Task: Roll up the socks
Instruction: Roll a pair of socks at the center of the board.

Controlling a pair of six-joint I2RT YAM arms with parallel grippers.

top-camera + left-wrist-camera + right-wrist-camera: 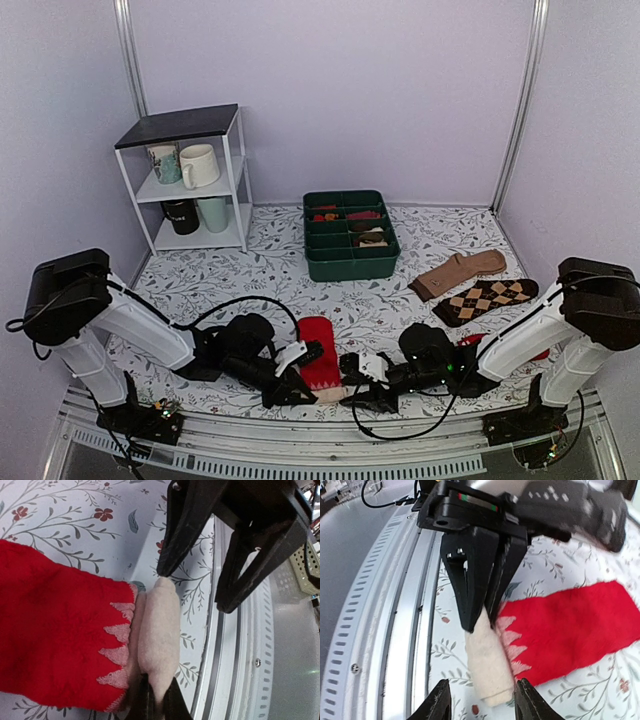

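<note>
1. the socks (pixel 320 362) lie on the floral table cloth (pixel 200 270) at the near edge, between the two arms. the red length points toward the back wall and the pale beige end (pixel 157 635) is nearest the rail.
2. left gripper (pixel 480 620): jaws closed, pinching one end of the beige end, which is turned up into a low, thick hump.
3. right gripper (pixel 482 705): jaws part open at the other end of that hump. in the left wrist view one tip just meets the fabric, and nothing is clamped.
4. progress, as a judgement: only the first turn looks started. the beige end is curled over about to the zigzag border, and the whole red body lies flat and unrolled.
5. cannot tell if the hump is a plain fold or a tighter roll, or if two socks are stacked there; the layers are hidden.
6. left to do: carry the roll up the red length, keep both ends even, and finish with a bundle.
7. well apart: brown argyle sock (pixel 487 298), tan sock (pixel 458 273), green divided tray (pixel 350 262).
</note>
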